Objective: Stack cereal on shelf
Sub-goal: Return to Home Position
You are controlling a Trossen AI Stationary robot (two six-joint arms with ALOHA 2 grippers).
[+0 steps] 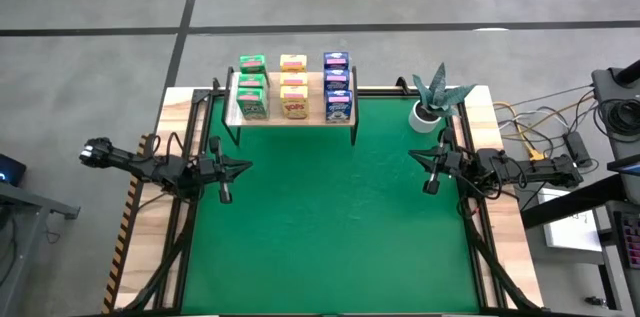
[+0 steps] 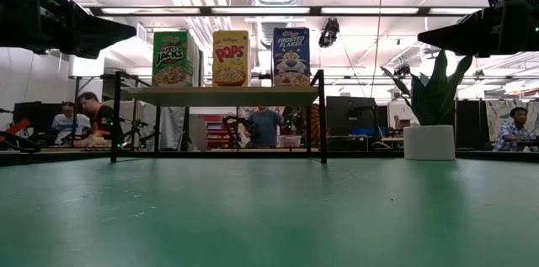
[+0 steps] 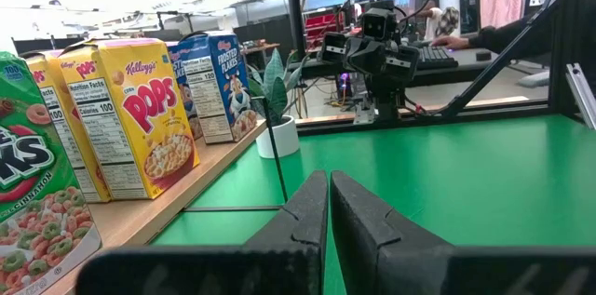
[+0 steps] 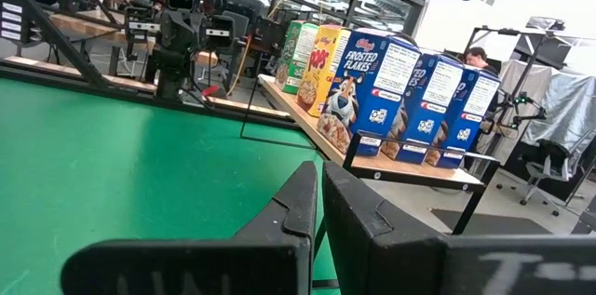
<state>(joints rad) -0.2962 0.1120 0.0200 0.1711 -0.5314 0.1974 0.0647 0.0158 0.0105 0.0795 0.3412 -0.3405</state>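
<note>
Nine small cereal boxes stand upright on the shelf, a pale plank on thin black legs at the table's far edge. They form three rows: green boxes on the left, yellow boxes in the middle, blue boxes on the right. The low view shows the front green, yellow and blue boxes. My left gripper hovers shut by the table's left edge, my right gripper shut by the right edge. Neither touches anything.
A potted plant in a white pot stands at the table's far right corner, beside the shelf. The green mat spreads between the arms. Cables lie off the table's right side. People sit and stand in the room behind.
</note>
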